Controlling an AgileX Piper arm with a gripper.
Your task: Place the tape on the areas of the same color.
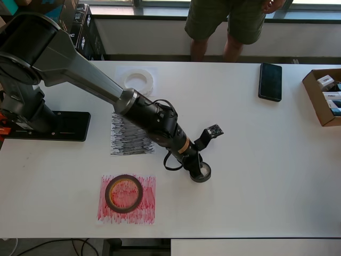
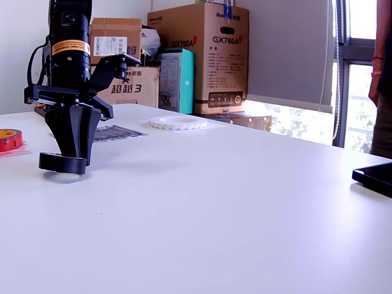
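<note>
The black roll (image 1: pixel 201 173) looks to me like a small, stiff ring, light enough to lift easily but probably smooth on its outer face; I judge the safest hold to be across its wall, one finger inside the core and one outside, or straight across its width; it is held just above the white surface (image 1: pixel 256 160), off every sheet, to the overhead view's right of the black-scribbled sheet (image 1: pixel 128 136) and above-right of the red-scribbled sheet (image 1: pixel 127 200).

The claw (image 1: pixel 198 169) stands right over the roll, pointing down; in the exterior view its fingers (image 2: pixel 75 138) come down onto the near edge of the roll (image 2: pixel 62 163) and look drawn in narrow about it; they pinch the wall.

Further out, the red roll (image 1: pixel 123 193) lies on its red sheet, and the white ring (image 1: pixel 139 81) lies on the plain white sheet (image 1: pixel 121 72) near the far edge; a phone (image 1: pixel 270 81) lies well apart.
</note>
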